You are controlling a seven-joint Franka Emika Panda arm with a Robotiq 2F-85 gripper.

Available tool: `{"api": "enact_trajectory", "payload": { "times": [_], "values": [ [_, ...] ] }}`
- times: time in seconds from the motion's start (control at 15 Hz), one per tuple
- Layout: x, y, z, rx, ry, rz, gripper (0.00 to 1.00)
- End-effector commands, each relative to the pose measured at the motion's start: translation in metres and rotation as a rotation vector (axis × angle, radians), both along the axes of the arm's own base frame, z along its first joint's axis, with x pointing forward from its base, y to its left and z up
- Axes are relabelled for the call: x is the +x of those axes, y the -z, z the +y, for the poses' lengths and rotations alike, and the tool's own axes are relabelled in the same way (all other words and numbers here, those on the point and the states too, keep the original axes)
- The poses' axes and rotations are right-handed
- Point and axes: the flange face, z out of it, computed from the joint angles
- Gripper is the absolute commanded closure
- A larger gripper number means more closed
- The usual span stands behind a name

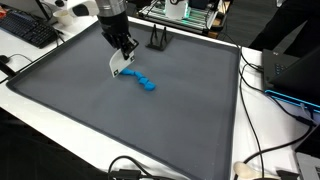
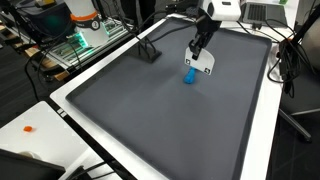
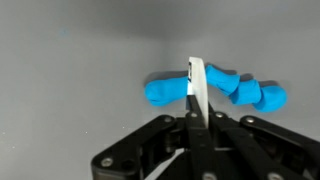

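My gripper [image 1: 124, 56] is shut on a thin white flat piece [image 1: 120, 66], like a card or small plate, and holds it edge-on just above the grey mat. In the wrist view the white piece [image 3: 197, 85] stands between the closed fingers [image 3: 198, 118]. Right under and beyond it lies a blue lumpy object [image 3: 215, 88], like a twisted cloth or chain of beads, on the mat. It also shows in both exterior views [image 1: 143, 82] [image 2: 189, 76], next to the white piece [image 2: 201, 65]. The gripper also shows in an exterior view [image 2: 199, 50].
A large dark grey mat [image 1: 130, 120] covers the white table [image 2: 60, 100]. A black stand [image 1: 158, 40] sits at the mat's far edge, also in an exterior view [image 2: 150, 50]. A keyboard [image 1: 28, 30], cables [image 1: 265, 80] and electronics surround the table. A small orange item [image 2: 29, 128] lies on the table edge.
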Motion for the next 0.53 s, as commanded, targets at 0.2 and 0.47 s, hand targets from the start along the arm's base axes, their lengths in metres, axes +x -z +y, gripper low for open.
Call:
{"api": "enact_trajectory", "payload": {
  "times": [0.2, 0.47],
  "values": [
    [0.008, 0.007, -0.008, -0.012, -0.034, -0.002, 0.99],
    [0.009, 0.016, -0.008, -0.013, -0.061, 0.0, 0.99]
  ]
}}
